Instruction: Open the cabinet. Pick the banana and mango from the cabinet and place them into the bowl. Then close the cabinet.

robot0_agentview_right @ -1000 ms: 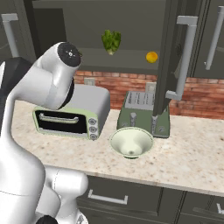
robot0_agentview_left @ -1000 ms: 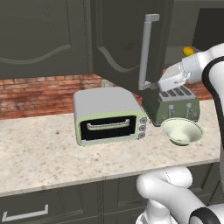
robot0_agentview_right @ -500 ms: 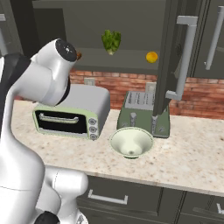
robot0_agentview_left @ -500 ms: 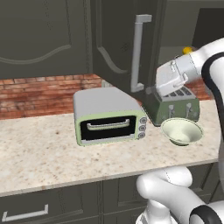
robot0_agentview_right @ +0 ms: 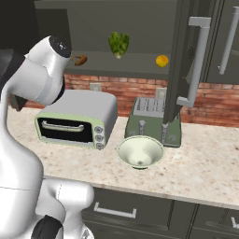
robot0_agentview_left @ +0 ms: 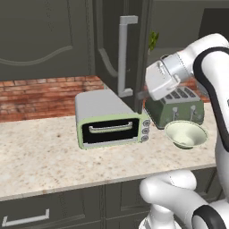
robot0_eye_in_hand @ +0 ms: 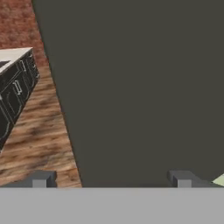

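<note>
One cabinet door (robot0_agentview_right: 179, 60) stands swung open, flat matte grey-green filling my view just ahead of my gripper (robot0_eye_in_hand: 111, 179), fingers spread wide, holding nothing.

**Open cabinet above counter**

In the cabinet (robot0_agentview_right: 140, 42), the banana (robot0_agentview_right: 80, 60) lies left, lettuce (robot0_agentview_right: 119, 44) in the middle, mango (robot0_agentview_right: 162, 61) right. Below, on the counter (robot0_agentview_right: 205, 172), the bowl (robot0_agentview_right: 140, 152) sits before the toaster (robot0_agentview_right: 154, 120), oven (robot0_agentview_right: 77, 119) to its left.

Both base views overlook one counter (robot0_agentview_left: 40, 156) from opposite sides; hand view faces a nearby door.
</note>
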